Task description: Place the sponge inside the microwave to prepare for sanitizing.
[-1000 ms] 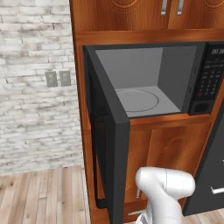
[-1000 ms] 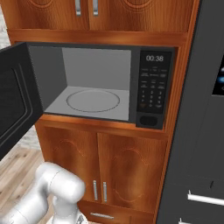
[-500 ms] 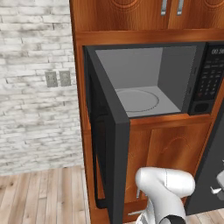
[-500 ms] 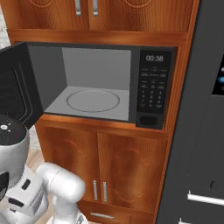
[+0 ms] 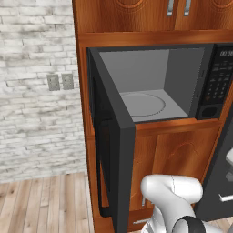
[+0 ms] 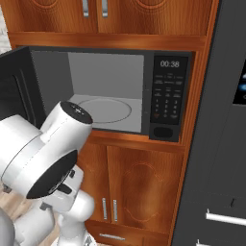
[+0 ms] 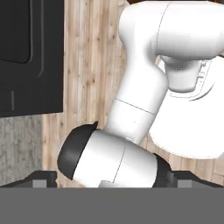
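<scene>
Microwave [image 6: 113, 91] door wide open, turntable [image 5: 142, 103] bare, gripper state impossible to tell

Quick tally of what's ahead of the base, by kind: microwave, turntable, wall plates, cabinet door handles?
microwave: 1
turntable: 1
wall plates: 2
cabinet door handles, two above and two below: 4
Total: 8
</scene>
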